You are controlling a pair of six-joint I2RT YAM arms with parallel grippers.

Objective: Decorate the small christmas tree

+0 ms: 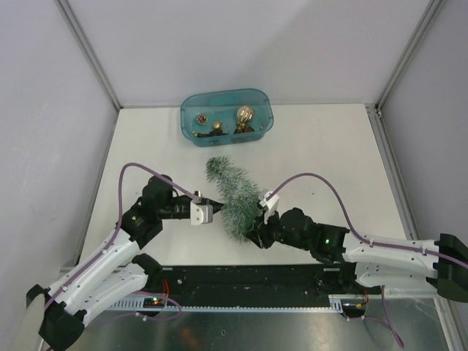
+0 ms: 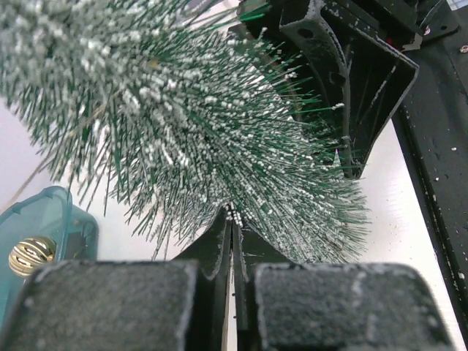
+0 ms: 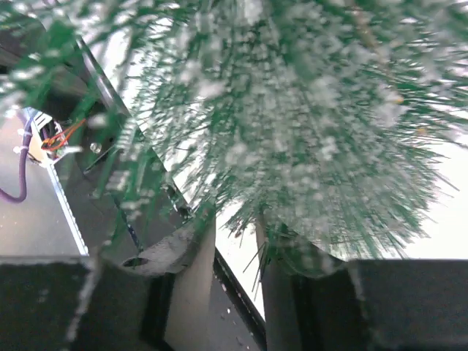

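No writing, label, brand mark or number can be read in any view: none on the small christmas tree (image 1: 235, 196), the teal tub (image 1: 191, 110), the robot arms or the worktop (image 1: 329, 146).

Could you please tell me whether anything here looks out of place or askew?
The small christmas tree is standing upright, its tip leaning a little. The ornaments sit in the tub.

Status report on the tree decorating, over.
Left claw shut against frosted green miniature fir tree. Right claw open at its wide end. Tree tilted. Gold ornaments in teal plastic tub. Nothing blocking.
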